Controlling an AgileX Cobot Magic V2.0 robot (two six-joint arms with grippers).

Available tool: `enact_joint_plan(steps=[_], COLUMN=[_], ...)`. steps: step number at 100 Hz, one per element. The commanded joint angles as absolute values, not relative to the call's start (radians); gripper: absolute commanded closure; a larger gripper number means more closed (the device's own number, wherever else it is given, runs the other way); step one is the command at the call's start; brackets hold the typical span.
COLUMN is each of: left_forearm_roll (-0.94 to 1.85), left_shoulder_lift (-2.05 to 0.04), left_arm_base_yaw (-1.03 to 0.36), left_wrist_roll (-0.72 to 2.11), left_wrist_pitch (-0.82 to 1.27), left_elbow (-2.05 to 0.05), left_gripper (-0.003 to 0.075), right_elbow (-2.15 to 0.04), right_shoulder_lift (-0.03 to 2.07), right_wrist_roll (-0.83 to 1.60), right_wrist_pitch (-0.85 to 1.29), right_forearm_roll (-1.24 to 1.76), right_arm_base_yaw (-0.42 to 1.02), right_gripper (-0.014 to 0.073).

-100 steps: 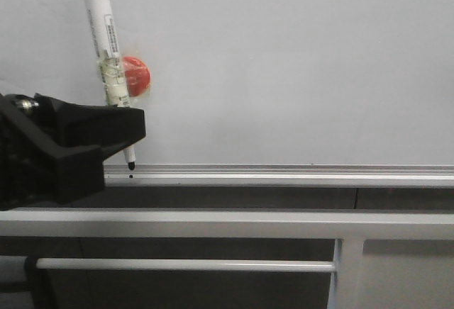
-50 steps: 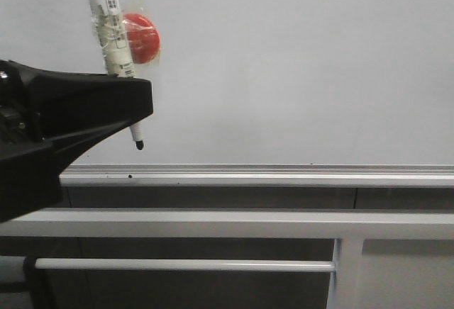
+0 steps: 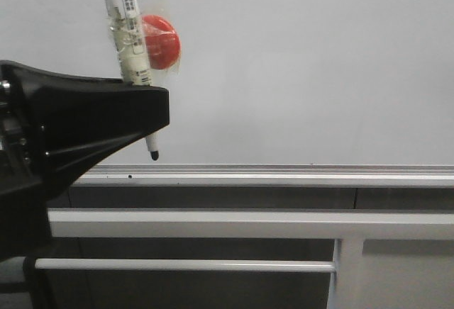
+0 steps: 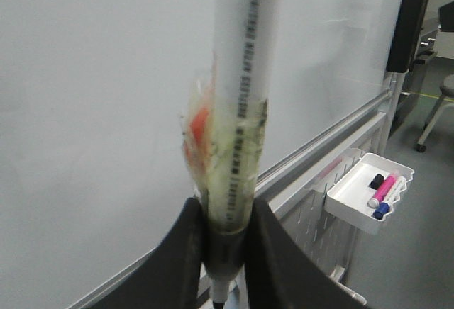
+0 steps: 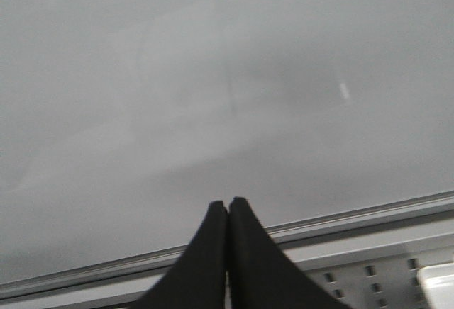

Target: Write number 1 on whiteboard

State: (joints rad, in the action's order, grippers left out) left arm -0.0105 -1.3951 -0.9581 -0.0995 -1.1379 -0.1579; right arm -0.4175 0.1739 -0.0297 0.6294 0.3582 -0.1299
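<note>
The whiteboard (image 3: 298, 61) fills the front view as a pale glossy surface above its silver bottom rail (image 3: 284, 176). My left gripper (image 3: 159, 107) is shut on a white marker (image 3: 131, 32) with a red round piece (image 3: 159, 40) taped to its barrel. The marker stands nearly upright, its black tip (image 3: 154, 156) just above the rail. In the left wrist view the gripper (image 4: 227, 206) clamps the marker (image 4: 241, 75) low on the barrel. My right gripper (image 5: 228, 203) is shut on nothing, pointing at the whiteboard (image 5: 213, 54). The number 1 is out of view.
Grey metal frame bars (image 3: 248, 224) run below the rail. In the left wrist view a white tray (image 4: 355, 195) with several coloured markers hangs on a perforated panel under the board, and a black box (image 4: 408, 29) sits at the board's far edge.
My left gripper has carried the marker to the right along the board. The tip rose off the rail, then dropped a little.
</note>
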Motion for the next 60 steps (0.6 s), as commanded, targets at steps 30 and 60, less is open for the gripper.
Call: enact_joint_plan(steps=[30,60], left_forearm_roll=[-0.130,-0.366], left_shoulder_lift=[-1.369,-1.368], left_arm_base_yaw=[-0.965,-0.965], left_wrist_roll=[-0.098,-0.127], left_wrist_pitch=[-1.063,-0.689], left_elbow=[-0.177,-0.366], left_gripper=[0.0741,0.0741], right_elbow=[-0.449,-0.449], right_shoulder_lift=[0.194,0.199], right_wrist_roll=[0.624,0.862], right_wrist_pitch=[0.838,0.956], right_forearm_roll=[0.876,0.954], right_arm_base_yaw=[-0.122,-0.122], right_gripper=[0.0657,0.0657])
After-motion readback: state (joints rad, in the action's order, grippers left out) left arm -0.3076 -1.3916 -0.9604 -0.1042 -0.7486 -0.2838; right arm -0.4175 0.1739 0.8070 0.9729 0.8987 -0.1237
